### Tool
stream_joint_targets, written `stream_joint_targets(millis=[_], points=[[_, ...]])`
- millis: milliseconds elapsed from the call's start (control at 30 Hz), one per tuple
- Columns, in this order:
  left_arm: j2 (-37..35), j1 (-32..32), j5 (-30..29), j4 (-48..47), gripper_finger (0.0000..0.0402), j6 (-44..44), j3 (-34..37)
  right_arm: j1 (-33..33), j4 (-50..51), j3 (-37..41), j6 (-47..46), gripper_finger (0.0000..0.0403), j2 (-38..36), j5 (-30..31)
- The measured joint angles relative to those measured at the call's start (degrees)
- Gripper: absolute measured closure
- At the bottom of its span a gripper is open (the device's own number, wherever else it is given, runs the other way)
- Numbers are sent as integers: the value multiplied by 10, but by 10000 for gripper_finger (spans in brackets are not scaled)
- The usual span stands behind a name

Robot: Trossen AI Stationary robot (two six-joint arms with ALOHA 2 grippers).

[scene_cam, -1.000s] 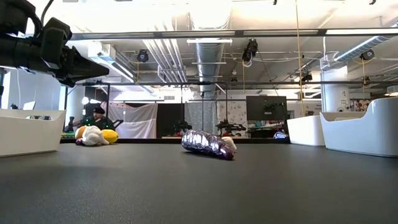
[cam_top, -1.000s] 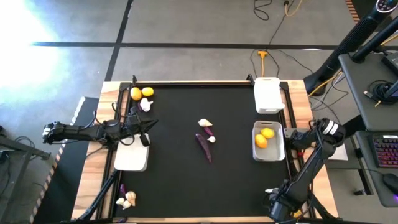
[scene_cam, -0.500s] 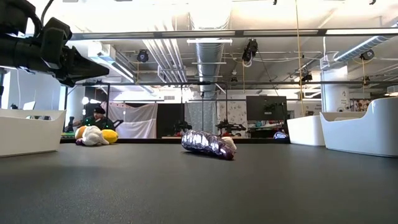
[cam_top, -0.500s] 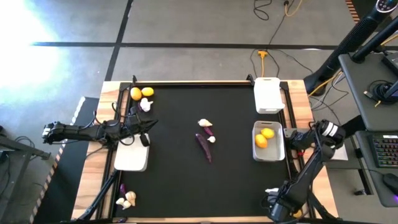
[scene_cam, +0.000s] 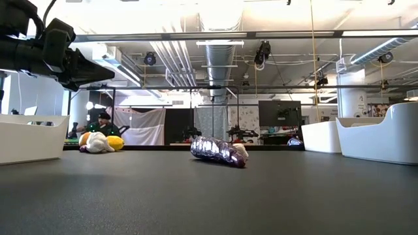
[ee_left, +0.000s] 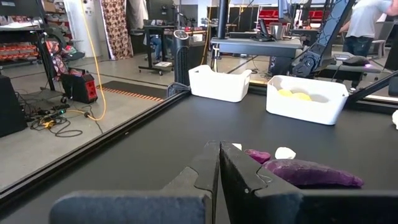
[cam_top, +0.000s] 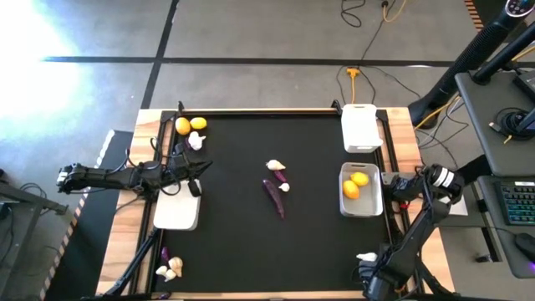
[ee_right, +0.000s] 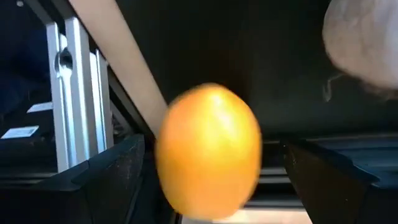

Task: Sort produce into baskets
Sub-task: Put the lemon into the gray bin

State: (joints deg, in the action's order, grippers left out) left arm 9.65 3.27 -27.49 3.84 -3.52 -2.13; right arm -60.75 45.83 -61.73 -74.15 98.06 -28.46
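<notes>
Reaching over the table's (cam_top: 234, 242) left edge, the left gripper (cam_top: 199, 165) has its fingers (ee_left: 214, 171) pressed shut on nothing; ahead of their tips lie the long purple piece (ee_left: 313, 173) and a garlic bulb (ee_left: 285, 152). The right gripper (ee_right: 211, 168) hangs at the near right corner, fingers (ee_right: 112, 174) spread wide with an orange (ee_right: 208, 152) between them; whether they touch it cannot be told. No readable writing shows. Black mat, wooden rim, open workshop behind. A lemon and an orange sit in a white basket (cam_top: 373, 203).
</notes>
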Motion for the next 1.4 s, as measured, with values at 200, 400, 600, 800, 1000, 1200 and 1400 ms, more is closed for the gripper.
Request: stream_joint_targets(millis=[200,400,600,800,1000,1200,1400], points=[[0,0,0,0,401,0,0,-3,14,2,-1,39,2,-1],[0,0,0,0,401,0,0,-14,17,4,-21,39,2,-5],[0,0,0,0,401,0,0,-15,13,4,-40,60,2,-11],[0,0,0,0,401,0,0,-16,-3,4,-33,147,2,-16],[0,0,0,0,401,0,0,-16,-9,4,-32,200,2,-17],[0,0,0,0,401,0,0,-12,-6,4,-10,197,-13,-10],[0,0,0,0,401,0,0,23,47,4,13,201,-95,17]])
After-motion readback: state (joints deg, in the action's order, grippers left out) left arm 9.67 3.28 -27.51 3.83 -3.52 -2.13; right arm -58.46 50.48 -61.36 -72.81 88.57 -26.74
